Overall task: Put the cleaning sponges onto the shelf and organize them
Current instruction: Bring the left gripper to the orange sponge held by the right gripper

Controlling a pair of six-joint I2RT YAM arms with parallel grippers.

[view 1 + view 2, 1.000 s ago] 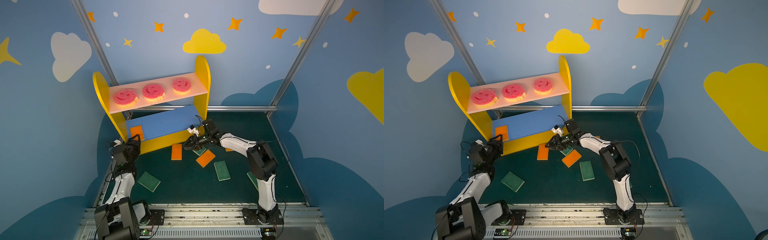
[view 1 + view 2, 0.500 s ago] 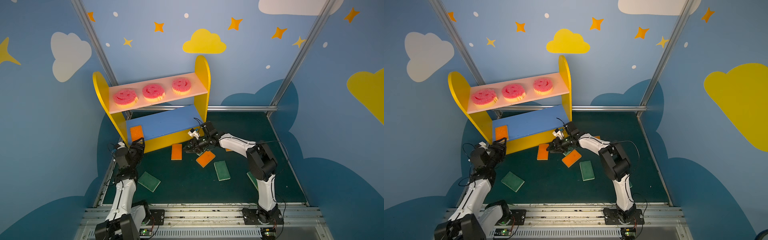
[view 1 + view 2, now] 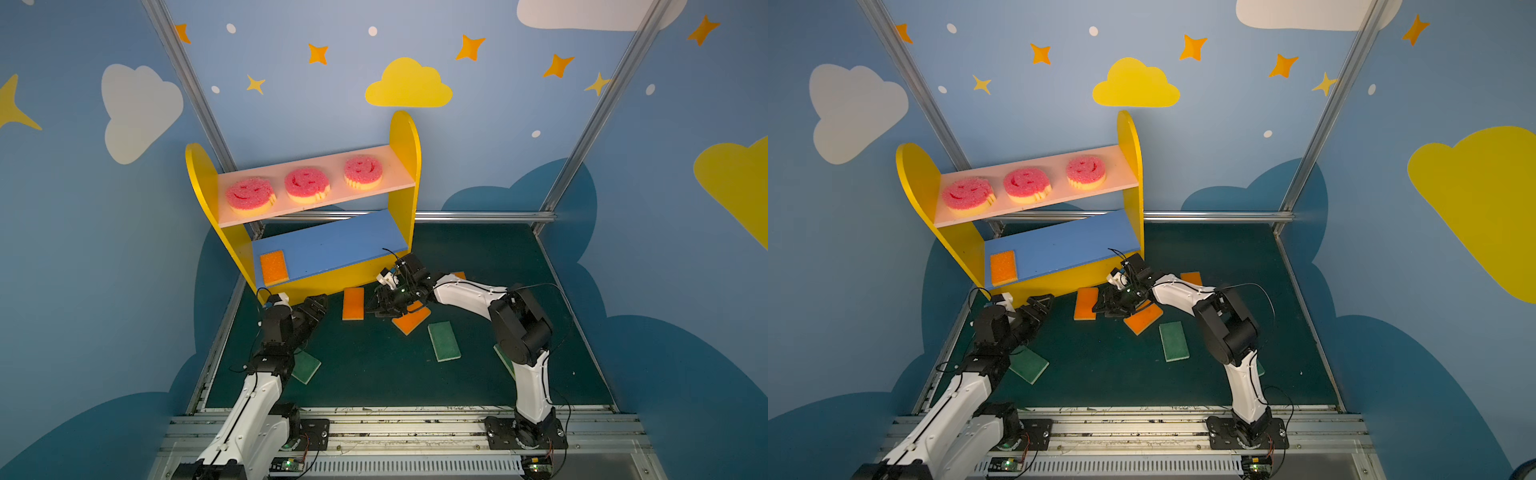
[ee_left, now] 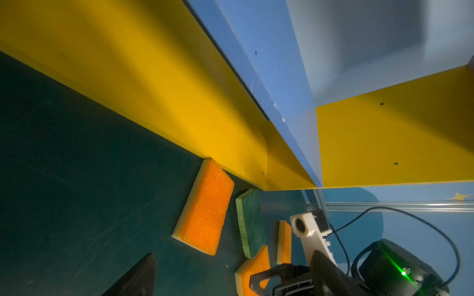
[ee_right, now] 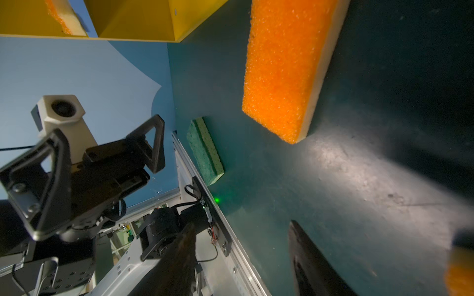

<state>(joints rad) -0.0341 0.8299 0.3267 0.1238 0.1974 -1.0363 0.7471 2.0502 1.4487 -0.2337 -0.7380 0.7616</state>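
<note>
Your shelf (image 3: 405, 166) stands far left. The left gripper (image 3: 316, 306), spread and empty, hangs near its base, and the left arm (image 3: 266, 374) covers part of one green sponge (image 3: 306, 368). The right gripper (image 3: 380, 309), fingers apart with bare floor (image 5: 333, 179) between, sits low over an orange sponge (image 3: 413, 322). A second green sponge (image 4: 250, 223) beside it shows clearly only in the left wrist view. The right arm (image 3: 469, 291) cuts off a third green (image 3: 502, 359) and another orange (image 3: 459, 274). Count three pink sponges (image 3: 306, 184) on the pink board (image 3: 399, 183), four orange with one on the blue board (image 3: 340, 245), and four green.
</note>
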